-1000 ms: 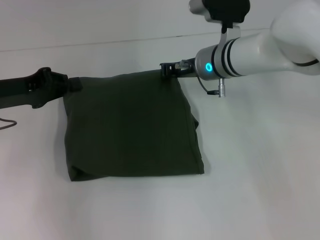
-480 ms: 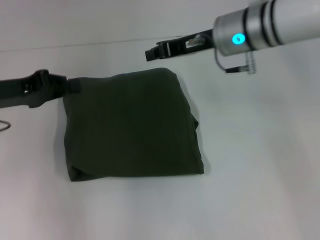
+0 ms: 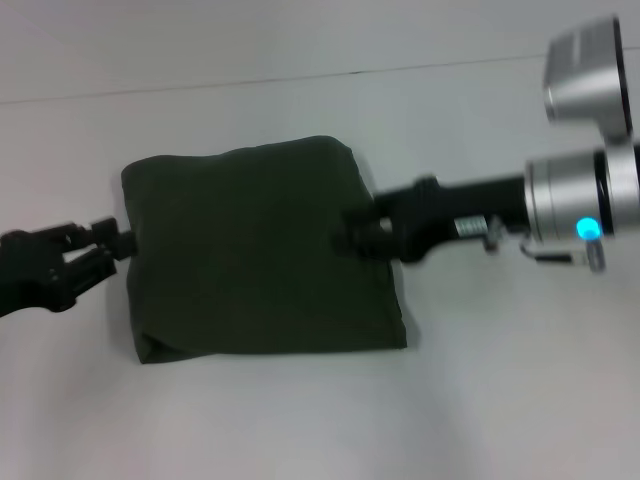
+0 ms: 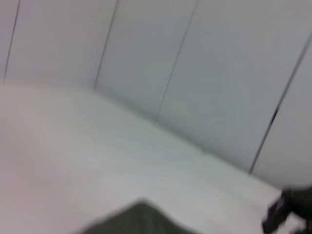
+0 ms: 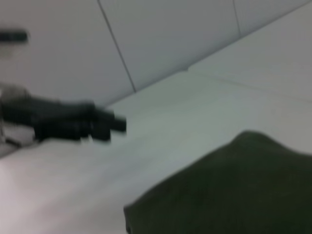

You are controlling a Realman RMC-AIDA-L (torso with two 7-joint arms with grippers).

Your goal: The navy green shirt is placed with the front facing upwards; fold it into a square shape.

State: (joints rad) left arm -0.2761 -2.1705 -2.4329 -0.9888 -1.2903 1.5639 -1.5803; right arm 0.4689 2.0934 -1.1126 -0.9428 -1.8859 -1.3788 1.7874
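Shirt first: the navy green shirt is lying folded into a rough square on the white table, plain side up. The left gripper is sitting just beside its left edge; it is slightly parted. The right gripper is reaching over the right edge, partly open.

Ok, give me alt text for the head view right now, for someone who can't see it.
A dark olive-green shirt, folded into a rough square, lies on a white table. The left claw sits at the shirt's left edge, and the right claw reaches in over its right side.
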